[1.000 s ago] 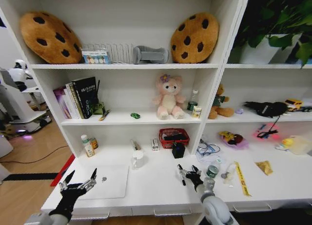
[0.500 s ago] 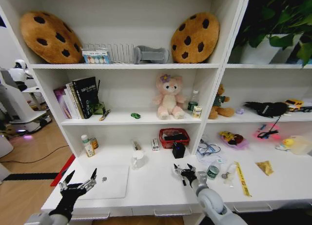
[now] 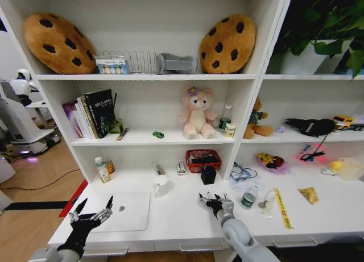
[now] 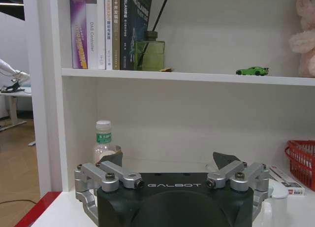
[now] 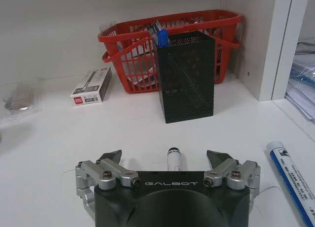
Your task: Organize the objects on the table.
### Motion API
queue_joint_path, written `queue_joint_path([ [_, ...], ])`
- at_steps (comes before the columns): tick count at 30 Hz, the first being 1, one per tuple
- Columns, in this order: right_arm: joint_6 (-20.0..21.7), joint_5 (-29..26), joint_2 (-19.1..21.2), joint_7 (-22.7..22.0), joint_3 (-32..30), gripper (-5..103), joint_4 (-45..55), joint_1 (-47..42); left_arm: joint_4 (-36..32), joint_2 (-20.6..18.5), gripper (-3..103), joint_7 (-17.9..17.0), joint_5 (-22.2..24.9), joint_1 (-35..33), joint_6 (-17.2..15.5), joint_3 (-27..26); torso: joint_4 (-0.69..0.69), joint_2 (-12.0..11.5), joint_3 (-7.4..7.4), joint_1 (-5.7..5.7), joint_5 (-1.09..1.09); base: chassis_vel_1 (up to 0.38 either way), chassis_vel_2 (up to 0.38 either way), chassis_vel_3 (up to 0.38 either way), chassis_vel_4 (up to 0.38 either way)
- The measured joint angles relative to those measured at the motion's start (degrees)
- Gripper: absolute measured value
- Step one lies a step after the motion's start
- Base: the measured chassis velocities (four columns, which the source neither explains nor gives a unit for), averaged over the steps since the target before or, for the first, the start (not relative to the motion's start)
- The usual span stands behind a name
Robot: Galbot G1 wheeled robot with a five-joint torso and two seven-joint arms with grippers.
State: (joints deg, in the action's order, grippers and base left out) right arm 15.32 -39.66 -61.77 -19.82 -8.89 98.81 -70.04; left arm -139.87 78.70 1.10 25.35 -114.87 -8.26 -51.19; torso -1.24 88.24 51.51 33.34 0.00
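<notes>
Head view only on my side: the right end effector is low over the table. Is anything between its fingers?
Observer: Yes. The right wrist view shows the right end effector open, with a pen lying on the table between its fingers, not gripped.
Operator: What lies beyond the pen?
Observer: A black mesh pen holder stands in front of a red basket, and a blue cap sticks out of the holder.
Operator: And the left one?
Observer: The left end effector is open, with nothing between its fingers.

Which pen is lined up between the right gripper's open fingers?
The pen with the black tip lies centred in the right gripper. The blue-and-white pen lies off to one side, and the blue-capped one stands in the black mesh holder.
</notes>
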Motion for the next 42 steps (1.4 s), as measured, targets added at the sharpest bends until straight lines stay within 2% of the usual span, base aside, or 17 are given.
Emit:
queue_joint_path([
  [3,-0.08,0.1,0.77,-0.04,0.61,85,-0.67,0.64,0.0,0.0,100,0.0,0.0,0.0,0.0,0.0,0.0,0.0,-0.01,0.0,0.0,0.0,0.0,0.0,0.0],
  [5,-0.08,0.1,0.79,-0.04,0.62,85,-0.7,0.66,0.0,0.0,100,0.0,0.0,0.0,0.0,0.0,-0.01,0.0,-0.01,0.0,-0.01,0.0,0.0,0.0,0.0],
  [7,-0.2,0.32,1.3,0.07,1.14,69,-1.12,0.92,0.0,0.0,100,0.0,0.0,0.0,0.0,0.0,-0.01,0.01,-0.01,0.0,-0.01,0.0,0.0,0.0,0.0],
  [8,-0.2,0.32,1.3,0.07,1.14,69,-1.12,0.92,0.0,0.0,100,0.0,0.0,0.0,0.0,0.0,-0.01,0.01,-0.01,0.0,-0.01,0.0,0.0,0.0,0.0],
  [10,-0.24,0.16,2.47,0.22,2.23,57,-1.34,1.24,0.0,0.0,100,0.0,0.0,0.0,0.0,0.0,-0.01,0.01,-0.02,0.0,-0.02,0.0,0.0,0.0,0.0],
  [11,-0.24,0.16,2.47,0.22,2.23,57,-1.34,1.24,0.0,0.0,100,0.0,0.0,0.0,0.0,0.0,-0.01,0.01,-0.02,0.0,-0.02,0.0,0.0,0.0,0.0],
  [14,-0.23,-0.89,3.95,0.12,3.39,41,-1.23,1.42,0.0,0.0,100,0.0,0.0,0.0,0.0,0.0,0.0,0.01,-0.02,-0.01,-0.01,0.0,0.0,0.0,0.0],
  [16,-0.23,-0.95,4.27,0.13,3.49,41,-1.06,1.27,0.0,0.0,100,0.0,0.0,0.0,0.0,0.0,0.01,0.01,-0.02,0.0,-0.01,0.0,0.0,0.0,0.0],
  [19,-0.27,-1.01,4.69,0.14,3.34,24,-0.55,0.44,0.0,0.0,100,0.0,0.0,0.0,0.0,0.0,0.0,0.01,-0.02,-0.01,0.0,0.0,0.0,0.0,0.0],
  [22,-0.32,-1.2,4.75,0.19,2.96,14,-0.19,-0.31,0.0,0.0,100,0.0,0.0,0.0,0.0,0.0,0.01,0.01,-0.02,0.0,0.0,0.0,0.0,0.0,0.0],
  [28,-0.59,-1.76,4.76,0.46,2.14,13,0.06,-1.07,0.0,0.0,100,0.0,0.0,0.0,0.0,0.0,0.02,0.01,-0.01,-0.01,0.01,0.0,0.0,0.0,0.0],
  [32,-1.06,-2.13,5.15,1.55,1.13,13,1.13,-1.58,0.0,0.0,100,0.0,0.0,0.0,0.0,0.0,-0.03,-0.02,0.02,0.0,0.02,0.0,0.0,0.0,0.0],
  [35,-1.25,0.05,5.73,4.41,-0.55,13,2.73,-1.71,0.0,0.0,100,0.0,0.0,0.0,0.0,0.0,-0.05,-0.03,0.03,0.01,0.09,0.0,0.0,0.0,0.0],
  [36,-1.4,2.24,6.32,6.53,-1.98,13,4.07,-1.44,0.0,0.0,100,0.0,0.0,0.0,0.0,0.0,0.0,-0.02,0.02,0.01,0.01,0.0,0.0,0.0,0.0],
  [38,-3.4,5.79,7.53,9.64,-3.41,13,4.93,0.46,0.0,0.0,100,0.0,0.0,0.0,0.0,0.0,-0.01,-0.02,0.02,0.01,0.02,0.0,0.0,0.0,0.0],
  [41,-4.65,6.13,8.05,10.33,-3.29,13,4.5,2.11,0.0,0.0,100,0.0,0.0,0.0,0.0,0.0,-0.02,-0.02,0.01,0.01,0.02,0.0,0.0,0.0,0.0],
  [42,-6.78,6.44,8.38,11.28,-2.75,13,3.12,4.28,0.01,0.0,100,0.0,0.0,0.0,0.0,0.0,0.01,-0.02,0.01,0.0,-0.01,0.0,0.0,0.0,0.0],
])
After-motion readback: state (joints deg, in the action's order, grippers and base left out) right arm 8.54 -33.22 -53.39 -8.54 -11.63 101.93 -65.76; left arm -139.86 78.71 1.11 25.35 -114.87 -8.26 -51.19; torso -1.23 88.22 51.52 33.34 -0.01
